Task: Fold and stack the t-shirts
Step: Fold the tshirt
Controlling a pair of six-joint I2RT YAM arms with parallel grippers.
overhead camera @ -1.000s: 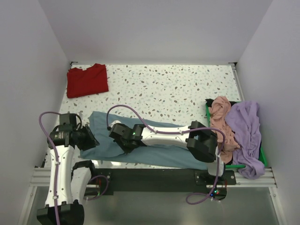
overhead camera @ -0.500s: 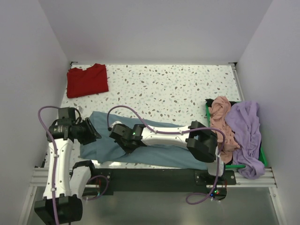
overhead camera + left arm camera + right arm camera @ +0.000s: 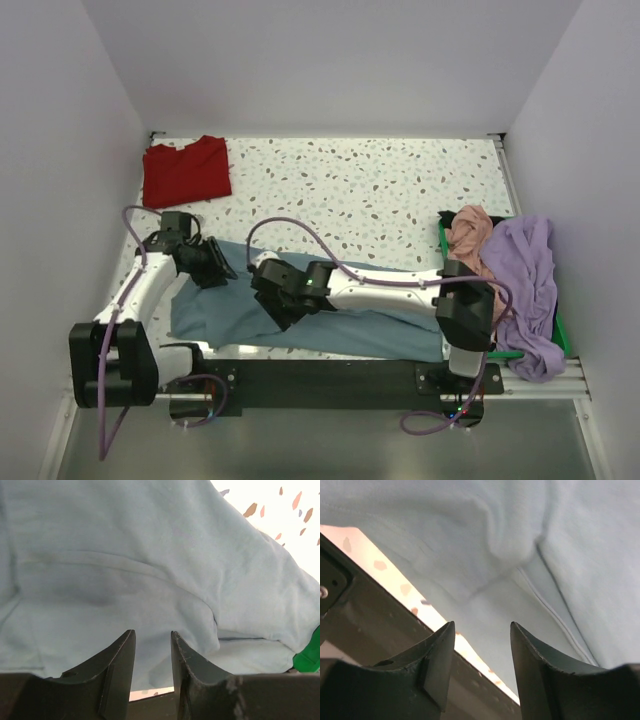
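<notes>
A slate-blue t-shirt (image 3: 340, 330) lies spread and rumpled along the table's near edge. My left gripper (image 3: 214, 266) hovers over its left end, open by a narrow gap, nothing between the fingers (image 3: 152, 632). The blue t-shirt (image 3: 150, 555) fills the left wrist view. My right gripper (image 3: 275, 306) hangs over the shirt's near-left part, open and holding nothing (image 3: 482, 624), above the blue t-shirt (image 3: 530, 540) and its near hem. A red t-shirt (image 3: 186, 171) lies folded at the back left. Salmon-pink (image 3: 472, 250) and lavender (image 3: 525, 285) t-shirts are heaped at the right.
A green bin (image 3: 441, 236) at the right edge holds the pink and lavender heap, and its corner (image 3: 307, 655) shows in the left wrist view. The black rail (image 3: 320, 375) runs along the table's near edge. Grey walls close off the left, back and right.
My right gripper has opened from shut and shifted slightly right. My left elbow has swung forward, carrying its gripper back and right over the shirt's left end.
</notes>
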